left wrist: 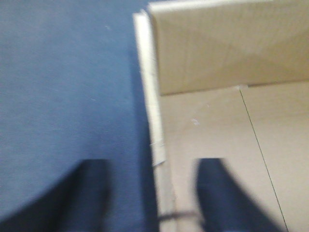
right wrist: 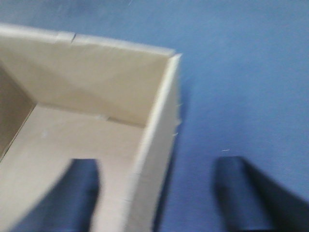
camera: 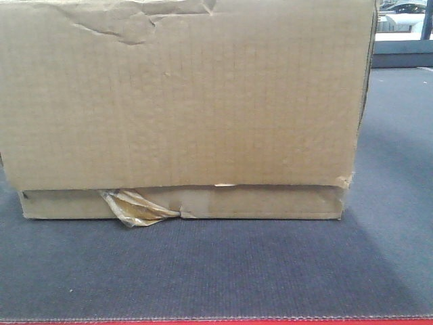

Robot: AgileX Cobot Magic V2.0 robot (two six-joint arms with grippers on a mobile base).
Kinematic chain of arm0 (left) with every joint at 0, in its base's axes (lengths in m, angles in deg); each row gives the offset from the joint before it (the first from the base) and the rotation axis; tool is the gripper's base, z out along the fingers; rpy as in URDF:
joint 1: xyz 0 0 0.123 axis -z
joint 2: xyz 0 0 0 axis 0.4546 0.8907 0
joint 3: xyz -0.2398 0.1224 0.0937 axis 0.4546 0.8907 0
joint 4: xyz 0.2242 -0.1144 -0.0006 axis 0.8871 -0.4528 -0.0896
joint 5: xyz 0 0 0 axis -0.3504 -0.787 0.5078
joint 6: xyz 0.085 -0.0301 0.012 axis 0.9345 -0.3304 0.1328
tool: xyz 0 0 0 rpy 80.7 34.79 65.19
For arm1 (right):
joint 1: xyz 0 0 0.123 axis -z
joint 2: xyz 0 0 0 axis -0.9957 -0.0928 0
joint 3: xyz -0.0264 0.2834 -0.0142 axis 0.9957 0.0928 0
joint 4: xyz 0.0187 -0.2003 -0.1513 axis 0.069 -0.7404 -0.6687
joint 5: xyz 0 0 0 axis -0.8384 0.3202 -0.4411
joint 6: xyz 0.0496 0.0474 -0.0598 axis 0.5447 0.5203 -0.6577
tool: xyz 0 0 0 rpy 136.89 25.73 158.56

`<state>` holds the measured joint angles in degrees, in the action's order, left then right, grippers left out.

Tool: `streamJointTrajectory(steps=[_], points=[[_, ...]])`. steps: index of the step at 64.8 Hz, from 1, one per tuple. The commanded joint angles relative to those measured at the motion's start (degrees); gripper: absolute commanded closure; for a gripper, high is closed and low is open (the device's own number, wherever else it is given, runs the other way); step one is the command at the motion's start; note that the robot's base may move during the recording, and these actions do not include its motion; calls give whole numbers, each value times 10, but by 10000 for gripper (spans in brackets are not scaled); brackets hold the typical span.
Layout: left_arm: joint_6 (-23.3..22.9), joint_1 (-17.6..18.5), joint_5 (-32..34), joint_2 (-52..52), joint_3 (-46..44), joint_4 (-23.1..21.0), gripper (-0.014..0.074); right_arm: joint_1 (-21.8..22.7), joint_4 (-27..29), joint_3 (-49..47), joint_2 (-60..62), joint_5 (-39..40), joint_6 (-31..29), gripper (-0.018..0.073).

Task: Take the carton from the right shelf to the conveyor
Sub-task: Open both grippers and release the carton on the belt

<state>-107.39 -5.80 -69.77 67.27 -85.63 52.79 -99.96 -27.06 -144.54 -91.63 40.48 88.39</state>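
Observation:
The carton [camera: 183, 101], a big plain brown cardboard box open at the top, rests on the dark grey-blue conveyor [camera: 203, 271]. A yellowish tape scrap [camera: 135, 208] hangs at its recessed bottom strip. In the left wrist view my left gripper [left wrist: 152, 166] is open and straddles the carton's left wall [left wrist: 150, 111], one finger [left wrist: 217, 193] inside and the other [left wrist: 91, 193] over the belt. My right gripper [right wrist: 157, 164] is open in the same way across the right wall [right wrist: 159, 130]. Both wrist views are blurred. The shelf is out of view.
A red strip [camera: 203, 322] runs along the belt's near edge. Beyond the carton's right side the belt [camera: 399, 135] continues back to a dark rail [camera: 402, 54], with blurred white shapes [camera: 406, 20] behind it.

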Motion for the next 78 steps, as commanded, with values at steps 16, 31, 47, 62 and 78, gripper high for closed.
streamJointTrajectory(steps=[16,31,47,62,78], points=[[16,-100,44,-124,113,-15,576,108,-6,63,67,-32,-7,637],[137,-185,93,-177,248,-143,576,112,-12,228,128,65,-14,637],[170,-197,200,-278,405,-167,576,112,-16,432,262,213,-45,637],[170,-197,310,-445,543,-157,576,112,-16,575,429,294,-50,637],[170,-197,350,-619,611,-154,576,112,-16,660,624,320,-50,637]])
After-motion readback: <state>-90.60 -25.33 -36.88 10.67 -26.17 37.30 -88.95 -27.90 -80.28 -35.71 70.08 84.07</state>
